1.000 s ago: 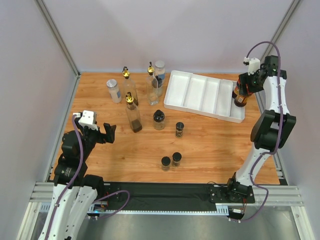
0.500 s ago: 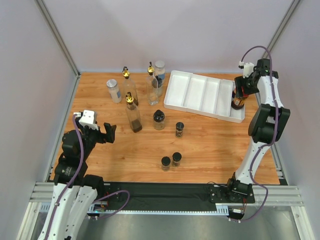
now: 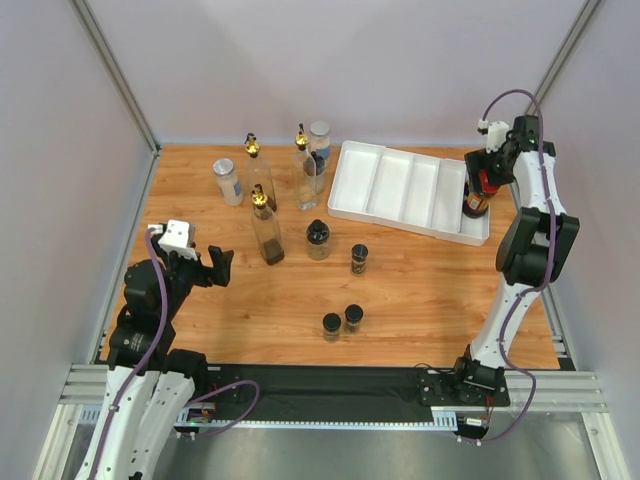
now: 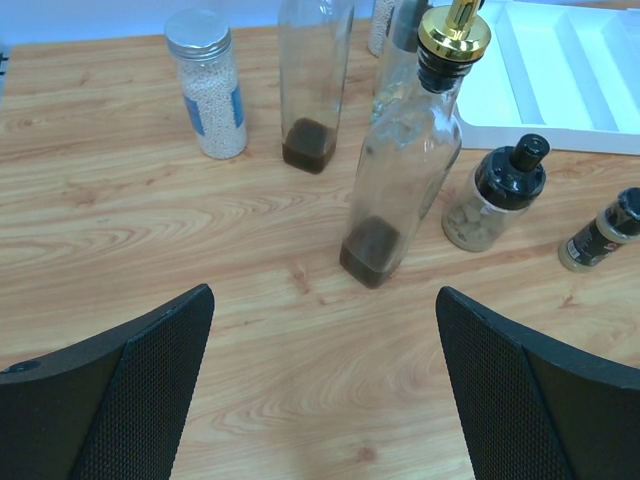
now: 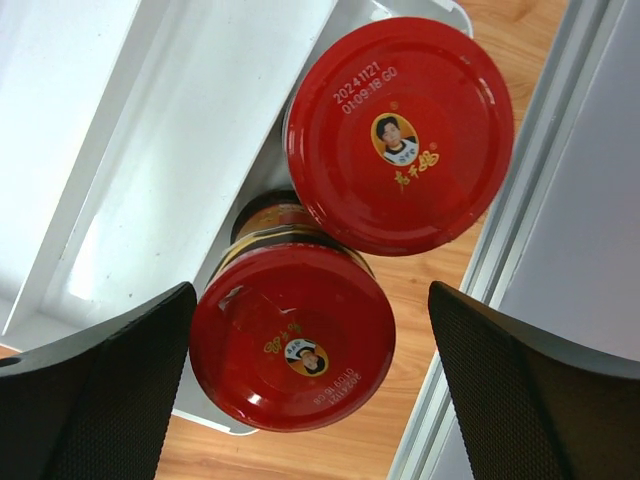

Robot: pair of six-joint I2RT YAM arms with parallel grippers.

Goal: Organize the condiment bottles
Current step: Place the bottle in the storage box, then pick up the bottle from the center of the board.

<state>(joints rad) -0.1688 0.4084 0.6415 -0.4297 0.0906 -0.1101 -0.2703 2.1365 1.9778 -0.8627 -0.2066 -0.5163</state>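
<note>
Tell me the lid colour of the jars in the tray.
Red on both jars; clearest in right wrist view.

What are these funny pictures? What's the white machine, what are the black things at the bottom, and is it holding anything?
It is a robot with two arms bolted to a wooden table. One picture looks down from above. The other two come from little cameras on the wrists, so the black shapes at the bottom are each arm's own two fingers. The left gripper is open and holds nothing. In front of it stand tall glass bottles with gold spouts, a silver-lidded jar and small black-capped jars. The right gripper is open above two red-lidded jars, which stand in the end compartment of a white tray. It grips neither.
</note>
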